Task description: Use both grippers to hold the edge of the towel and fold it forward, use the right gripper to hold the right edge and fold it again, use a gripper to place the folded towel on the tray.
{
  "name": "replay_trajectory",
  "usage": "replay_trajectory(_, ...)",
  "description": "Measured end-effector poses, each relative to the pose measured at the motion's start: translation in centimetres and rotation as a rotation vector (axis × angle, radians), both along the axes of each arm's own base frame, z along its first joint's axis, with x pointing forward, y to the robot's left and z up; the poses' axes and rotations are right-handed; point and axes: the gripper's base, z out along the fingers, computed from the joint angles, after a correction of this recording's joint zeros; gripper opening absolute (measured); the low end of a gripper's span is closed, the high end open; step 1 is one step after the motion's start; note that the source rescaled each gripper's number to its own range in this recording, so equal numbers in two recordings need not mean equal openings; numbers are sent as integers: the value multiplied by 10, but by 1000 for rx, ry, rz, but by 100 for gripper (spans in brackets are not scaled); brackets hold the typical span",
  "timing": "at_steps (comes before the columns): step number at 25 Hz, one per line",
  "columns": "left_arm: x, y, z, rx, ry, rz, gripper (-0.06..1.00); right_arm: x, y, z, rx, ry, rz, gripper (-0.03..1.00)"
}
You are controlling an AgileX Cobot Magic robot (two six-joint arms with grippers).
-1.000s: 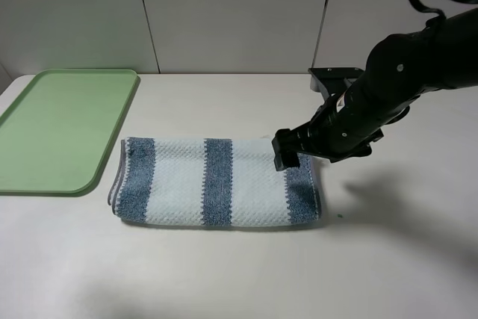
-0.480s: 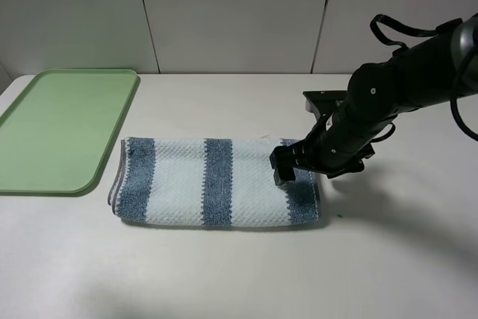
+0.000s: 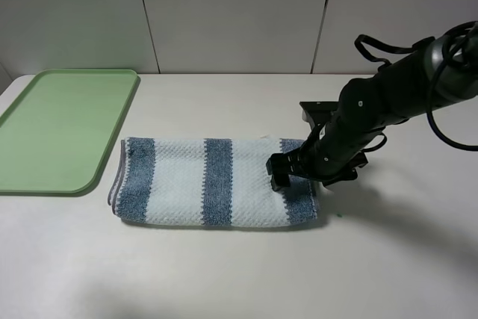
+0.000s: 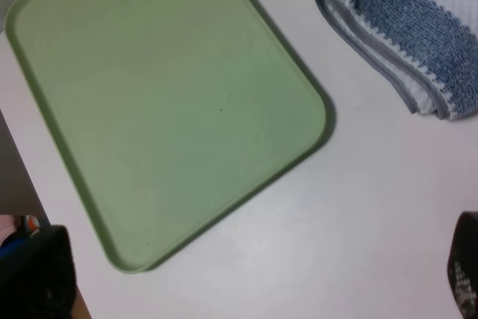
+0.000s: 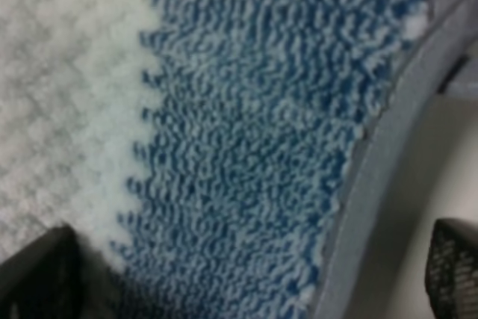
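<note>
The bulky black right arm slopes down low, its flat-fingered black right end effector spread wide. The black left end effector hangs with fingers equally parted.

Towel lies on the table, tray to its left.

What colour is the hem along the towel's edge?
Grey; the hem shows best in the right wrist view.

R arm: matte black, bulky rounded links, black cable looped on top; R pincer black, blocky.
</note>
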Motion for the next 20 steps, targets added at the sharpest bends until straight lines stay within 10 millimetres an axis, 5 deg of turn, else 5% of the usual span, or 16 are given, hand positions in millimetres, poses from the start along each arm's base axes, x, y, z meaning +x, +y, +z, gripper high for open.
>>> replay_trajectory(10,0,0,0,0,0,0,100,3,2,-3,4,-9,-3,100)
replay_trajectory(20,0,0,0,0,0,0,100,3,2,-7,17,13,-37,26)
